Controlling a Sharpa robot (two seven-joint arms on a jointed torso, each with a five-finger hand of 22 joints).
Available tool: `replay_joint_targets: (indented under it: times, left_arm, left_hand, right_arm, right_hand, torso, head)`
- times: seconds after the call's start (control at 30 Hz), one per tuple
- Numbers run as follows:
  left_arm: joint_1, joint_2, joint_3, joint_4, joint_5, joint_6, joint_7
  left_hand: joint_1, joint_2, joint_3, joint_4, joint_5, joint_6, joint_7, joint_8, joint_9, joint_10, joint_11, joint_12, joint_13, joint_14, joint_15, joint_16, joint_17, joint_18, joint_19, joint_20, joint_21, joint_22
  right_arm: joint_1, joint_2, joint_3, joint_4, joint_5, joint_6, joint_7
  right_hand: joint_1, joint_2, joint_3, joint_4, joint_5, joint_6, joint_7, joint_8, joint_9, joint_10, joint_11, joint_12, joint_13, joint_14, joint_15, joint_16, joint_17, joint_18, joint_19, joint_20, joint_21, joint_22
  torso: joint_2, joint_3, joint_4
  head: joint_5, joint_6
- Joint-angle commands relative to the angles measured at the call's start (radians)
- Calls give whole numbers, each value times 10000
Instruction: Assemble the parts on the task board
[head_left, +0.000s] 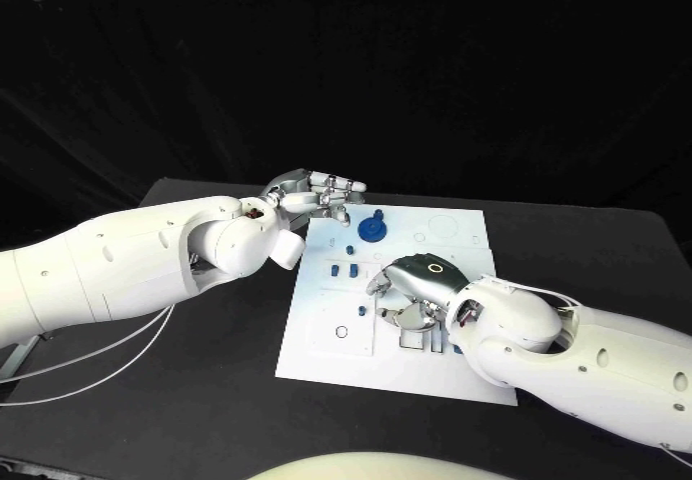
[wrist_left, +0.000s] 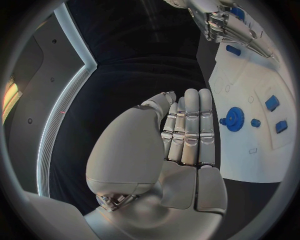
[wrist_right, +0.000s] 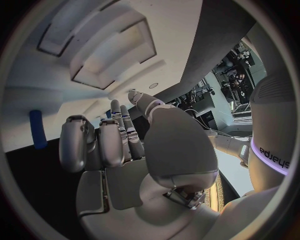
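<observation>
The white task board (head_left: 325, 345) lies in the middle of the black table. A blue gear (head_left: 374, 229) stands near its far edge, with small blue parts (head_left: 340, 268) closer to the middle. My left hand (head_left: 317, 194) hovers at the board's far left corner. In the left wrist view its fingers (wrist_left: 190, 125) are stretched flat and hold nothing, with the gear (wrist_left: 234, 119) just beside them. My right hand (head_left: 414, 283) is over the board's middle, fingers pointing down at the slots. In the right wrist view the right hand's fingers (wrist_right: 109, 142) are loosely bent with nothing between them.
Several rectangular slots (head_left: 415, 340) sit in the board beneath my right hand. More small blue parts (wrist_left: 272, 103) lie nearer to me than the gear. A blue piece (wrist_right: 37, 129) shows against the pale surface past my right hand. Bare black table (head_left: 173, 400) surrounds the board.
</observation>
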Motion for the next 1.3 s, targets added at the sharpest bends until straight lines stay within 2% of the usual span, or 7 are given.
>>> replay_joint_targets:
  times: [0.03, 0.23, 0.43, 0.57, 0.9, 1.03, 1.3]
  left_arm:
    - [10, -5, 5, 6, -65, 73, -15]
    - [10, -15, 5, -9, -67, 75, -10]
    - [10, 11, 1, -29, -68, 104, 3]
    - [9, 17, -7, -32, -75, 103, 19]
    - [8, 1, -16, -18, -80, 93, 48]
    - [7, -6, -17, -10, -80, 97, 51]
    - [7, -29, -17, -2, -80, 112, 31]
  left_hand:
    - [-102, 4, -70, -2, -32, -62, -1, 23, -10, -55, 19, 34, 17, -37, 17, -25, -9, 46, 0, 85, -35, -8]
    - [-106, 3, -79, 1, -32, -62, -4, 25, -11, -58, 18, 41, 19, -35, 17, -24, -11, 47, 1, 86, -41, -12]
    - [-97, -4, -87, -7, -31, -63, -9, 27, -11, -62, 13, 49, 21, -34, 14, -24, -14, 49, 3, 86, -47, -16]
    - [-43, 0, -91, -43, -25, -61, -17, 33, -12, -70, 4, 75, 29, -33, 3, -25, -24, 55, 12, 82, -58, -23]
    - [-33, -2, -94, -51, -25, -61, -18, 35, -13, -71, 3, 81, 31, -34, 1, -25, -26, 56, 14, 81, -60, -25]
    - [-33, -2, -94, -51, -25, -61, -18, 35, -13, -71, 3, 81, 31, -34, 1, -25, -26, 56, 14, 81, -60, -25]
    - [-29, -5, -102, -55, -26, -62, -18, 36, -14, -75, 3, 89, 32, -33, 1, -25, -29, 56, 17, 80, -63, -26]
  right_arm:
    - [172, -303, 55, 327, 216, -117, -69]
    - [678, -1069, 175, 745, 600, 31, -92]
    - [978, -1411, 209, 362, 471, 505, 16]
    - [1024, -1493, 212, 128, 240, 767, 65]
    - [1015, -1516, 188, -161, 13, 1309, 137]
    - [1003, -1434, 171, -261, -34, 1417, 59]
    - [977, -1355, 156, -425, -86, 1553, -88]
  right_hand:
    - [-46, -53, -83, -11, 24, 49, -40, 65, -17, -83, 8, 68, -10, 236, 86, -55, -7, 82, -16, 19, -55, 1327]
    - [-34, -41, -134, -24, -15, 111, -127, 79, -36, -82, -41, 147, -13, 241, 54, -47, -1, 80, 2, 8, -40, 1338]
    - [0, -70, -311, -64, -136, 140, -339, 65, -99, -282, -88, 216, -67, 260, 12, -4, 56, 92, -19, -29, -112, 1313]
    - [19, -84, -396, -80, -146, 175, -469, 70, -120, -323, -85, 274, -80, 283, 12, 48, 123, 81, 9, -36, -76, 1336]
    - [2, -145, -542, -84, -128, 171, -570, 56, -156, -380, -78, 343, -97, 286, 16, 59, 127, 81, 7, -36, -96, 1333]
    - [88, -23, -538, -102, -114, 230, -623, 73, -178, -317, -95, 466, -94, 289, 4, 78, 150, 69, 42, -42, -49, 1363]
    - [253, 191, -374, -156, -210, 523, -454, 162, -187, -57, -202, 705, -105, 312, -76, 135, 216, 35, 148, -101, 106, 1452]
  torso:
    - [2, -8, -1]
    - [3, -1, -26]
    - [-4, -5, -19]
    - [10, 14, -2]
    - [19, 2, 5]
    - [15, 2, 9]
    - [14, 5, 6]
  head:
    - [-68, 41]
    - [-217, 138]
    - [-396, 273]
    - [-445, 302]
    - [-455, 291]
    - [-444, 290]
    - [-428, 271]
